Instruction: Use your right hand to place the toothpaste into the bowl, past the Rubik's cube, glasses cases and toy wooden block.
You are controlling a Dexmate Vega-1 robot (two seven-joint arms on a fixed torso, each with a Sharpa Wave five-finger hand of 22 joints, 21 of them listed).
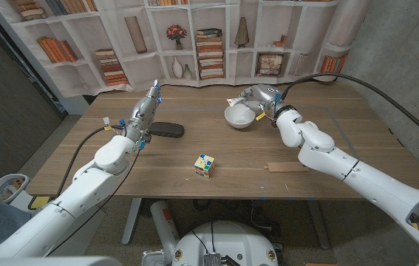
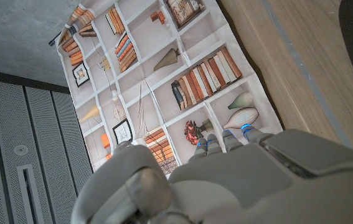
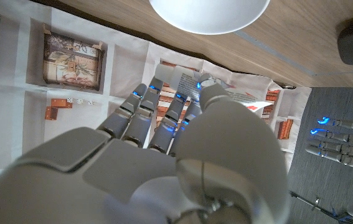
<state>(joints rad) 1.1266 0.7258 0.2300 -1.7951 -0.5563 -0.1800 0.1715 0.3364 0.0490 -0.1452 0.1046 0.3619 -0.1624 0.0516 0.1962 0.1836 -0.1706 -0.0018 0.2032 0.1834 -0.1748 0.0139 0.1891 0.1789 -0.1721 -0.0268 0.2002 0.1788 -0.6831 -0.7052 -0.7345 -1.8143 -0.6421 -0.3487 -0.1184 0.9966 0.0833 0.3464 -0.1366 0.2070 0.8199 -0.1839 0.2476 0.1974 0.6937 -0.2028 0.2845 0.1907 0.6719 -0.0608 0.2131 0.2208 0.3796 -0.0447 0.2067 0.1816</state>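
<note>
Just above the white bowl (image 1: 239, 117), the right hand (image 1: 259, 98) held the toothpaste (image 1: 236, 102), fingers (image 3: 164, 112) clamped around it. The Rubik's cube (image 1: 204, 165) sat nearer the robot than the bowl, the wooden block (image 1: 286, 167) to its right. Left of the bowl, the left hand (image 1: 143, 114) stood beside a dark glasses case (image 1: 167, 130), fingers straight and together, holding nothing.

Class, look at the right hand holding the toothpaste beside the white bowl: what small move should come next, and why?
Probably shift the right hand a little further over the white round bowl before it lets go. In the head view the hand hovers at the bowl's far right rim, and the right wrist view shows the white toothpaste tube gripped in its fingers, not yet inside the bowl.
</note>
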